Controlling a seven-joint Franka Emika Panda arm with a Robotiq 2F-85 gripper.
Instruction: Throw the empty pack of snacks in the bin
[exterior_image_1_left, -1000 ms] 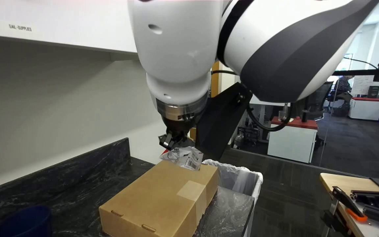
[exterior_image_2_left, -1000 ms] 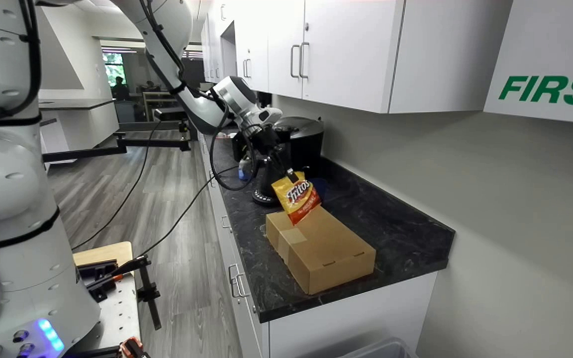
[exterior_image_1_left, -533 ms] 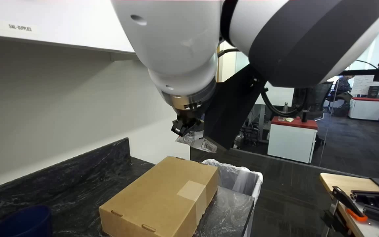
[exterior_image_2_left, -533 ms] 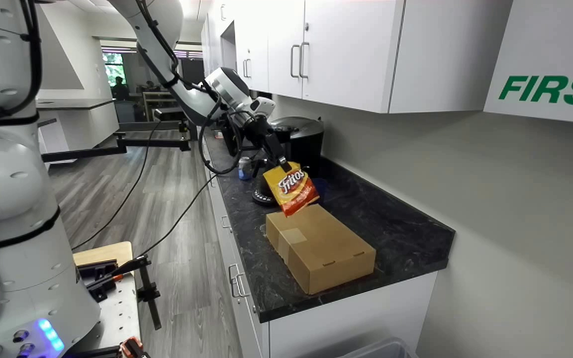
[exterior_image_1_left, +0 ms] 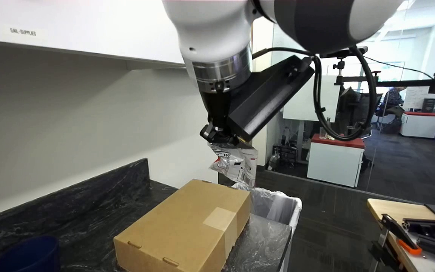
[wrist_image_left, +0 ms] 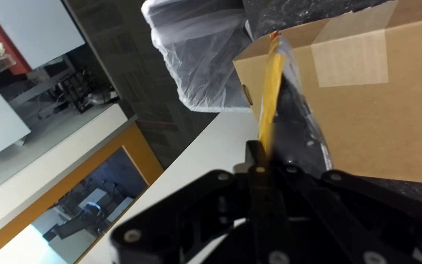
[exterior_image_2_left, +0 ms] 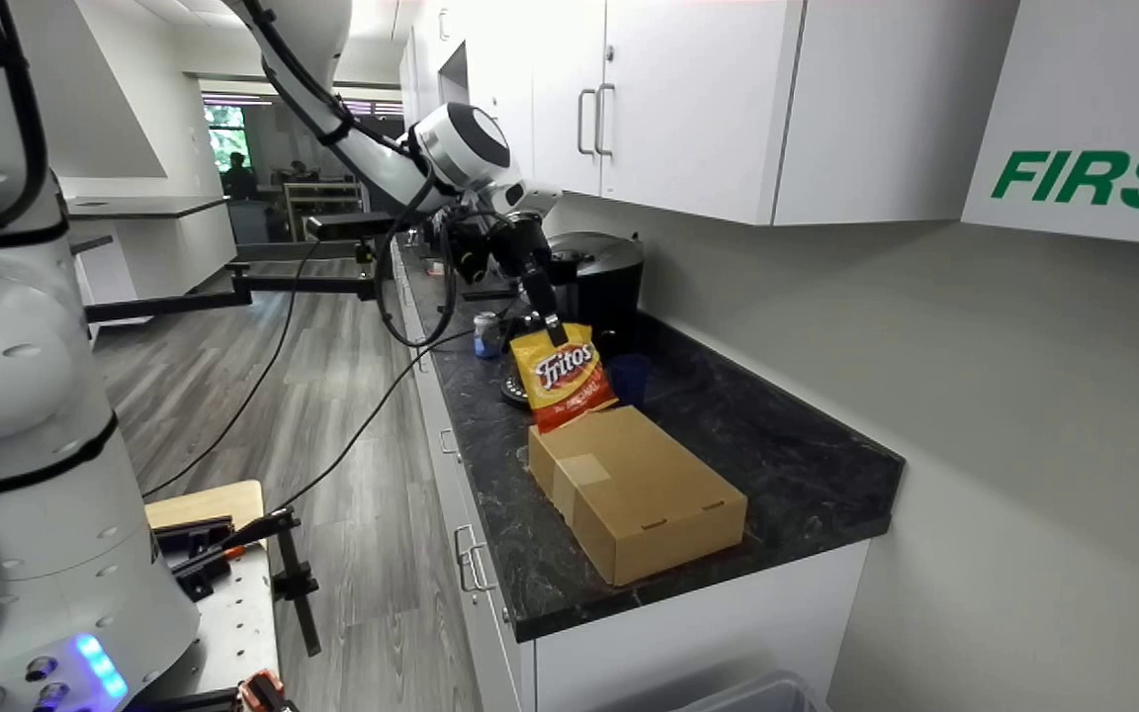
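Note:
The empty pack of snacks [exterior_image_1_left: 236, 164] is a crumpled yellow and red Fritos bag. It hangs in the air near the cardboard box, also in an exterior view [exterior_image_2_left: 565, 381] and edge-on in the wrist view [wrist_image_left: 271, 84]. My gripper [exterior_image_1_left: 221, 139] is shut on its top edge, also seen in an exterior view [exterior_image_2_left: 556, 331] and the wrist view [wrist_image_left: 266, 156]. The bin [exterior_image_1_left: 296, 211] has a white translucent liner and stands low beyond the box and counter end. In the wrist view the bin [wrist_image_left: 203, 55] lies up and left of the pack. Its inside is partly visible.
A brown cardboard box [exterior_image_1_left: 183, 223] lies on the dark counter [exterior_image_2_left: 812, 465], below the pack. White cabinets [exterior_image_2_left: 688, 109] hang above the counter. A blue cup [exterior_image_1_left: 28, 253] stands behind the box in an exterior view [exterior_image_2_left: 629, 378]. A can [exterior_image_2_left: 486, 336] stands farther back.
The gripper and pack have moved right and up in an exterior view. The gripper has turned more upright, and the pack hangs straighter. The pack is still held; box and bin have not moved.

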